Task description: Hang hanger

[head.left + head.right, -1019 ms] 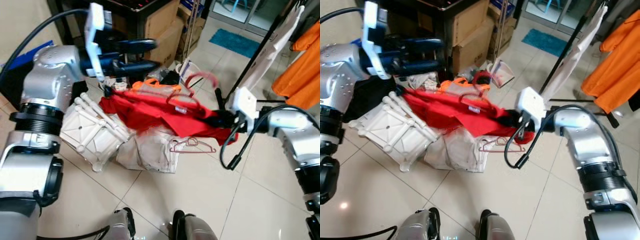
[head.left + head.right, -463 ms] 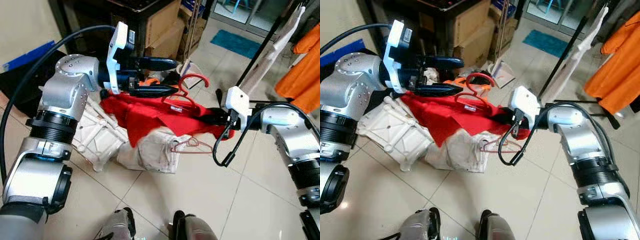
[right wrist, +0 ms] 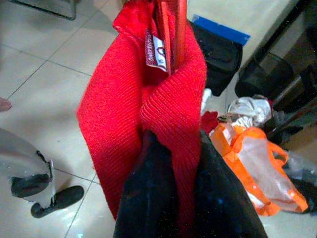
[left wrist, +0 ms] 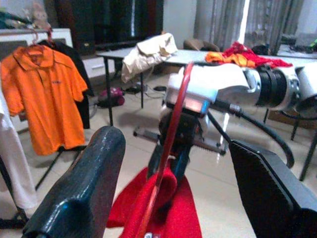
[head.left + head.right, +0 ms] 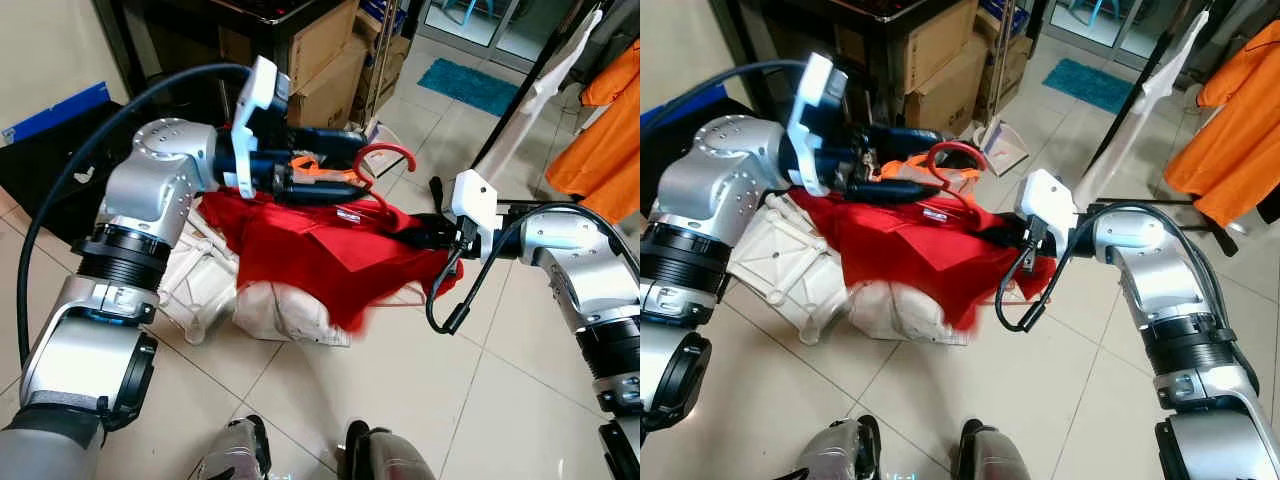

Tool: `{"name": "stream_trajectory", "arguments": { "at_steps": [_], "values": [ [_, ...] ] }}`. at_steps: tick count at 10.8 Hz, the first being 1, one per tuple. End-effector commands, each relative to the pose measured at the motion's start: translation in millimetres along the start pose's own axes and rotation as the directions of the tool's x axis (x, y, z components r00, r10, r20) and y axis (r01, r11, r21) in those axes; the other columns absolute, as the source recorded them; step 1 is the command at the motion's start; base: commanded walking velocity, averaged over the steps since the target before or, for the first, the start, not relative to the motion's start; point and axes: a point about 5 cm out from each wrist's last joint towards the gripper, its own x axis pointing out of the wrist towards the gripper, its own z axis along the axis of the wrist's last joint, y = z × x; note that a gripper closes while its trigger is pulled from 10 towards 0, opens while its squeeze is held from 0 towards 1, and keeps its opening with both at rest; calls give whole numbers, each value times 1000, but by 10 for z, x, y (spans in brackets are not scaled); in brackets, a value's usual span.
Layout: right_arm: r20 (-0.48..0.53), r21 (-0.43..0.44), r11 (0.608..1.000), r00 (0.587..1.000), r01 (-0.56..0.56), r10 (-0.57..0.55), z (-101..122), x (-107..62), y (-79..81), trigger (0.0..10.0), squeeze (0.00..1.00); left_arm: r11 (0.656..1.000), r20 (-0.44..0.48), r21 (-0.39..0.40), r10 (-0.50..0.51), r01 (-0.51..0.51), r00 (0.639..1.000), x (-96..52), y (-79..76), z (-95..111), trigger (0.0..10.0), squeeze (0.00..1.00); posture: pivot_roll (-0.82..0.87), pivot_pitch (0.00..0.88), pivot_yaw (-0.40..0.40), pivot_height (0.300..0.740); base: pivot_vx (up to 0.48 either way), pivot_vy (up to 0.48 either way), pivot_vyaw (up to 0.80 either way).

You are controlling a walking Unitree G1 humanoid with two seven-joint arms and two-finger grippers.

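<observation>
Both grippers now hold the shirt (image 5: 330, 250) clear of the pile (image 5: 275, 315): right (image 5: 425, 232) clenched on cloth, left (image 5: 330, 172) spread around the hanger (image 5: 385, 160), ready for hanging.

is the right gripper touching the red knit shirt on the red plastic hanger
Touching. The right wrist view shows the right gripper with its black fingers pinched on a fold of the red knit shirt, beside the red plastic hanger.

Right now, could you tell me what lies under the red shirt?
Under the red shirt a pale bundle of cloth and a white plastic frame lie on the floor; anything further beneath is covered.
</observation>
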Motion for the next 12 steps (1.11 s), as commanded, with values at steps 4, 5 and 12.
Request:
{"name": "stream_trajectory", "arguments": {
  "at_steps": [4, 5, 12],
  "values": [
    [35, -20, 1000, 999, -17, 17, 89, -48, 16, 0, 0, 999, -92, -33, -21, 18, 996, 103, -25, -255, 10000, 0, -177, 133, -45, 740, 0, 0, 0],
    [45, -14, 1000, 999, -24, 25, 92, -18, 53, 0, 0, 999, -99, -34, -19, 16, 995, 137, -26, -292, 10000, 0, -179, 143, -43, 740, 0, 0, 0],
    [38, -5, 999, 999, -34, 34, 89, -34, 89, 0, 0, 1000, -114, -3, 27, -28, 993, 171, 51, -316, 0, 0, -186, 155, -45, 740, 0, 0, 0]
  ]
}}
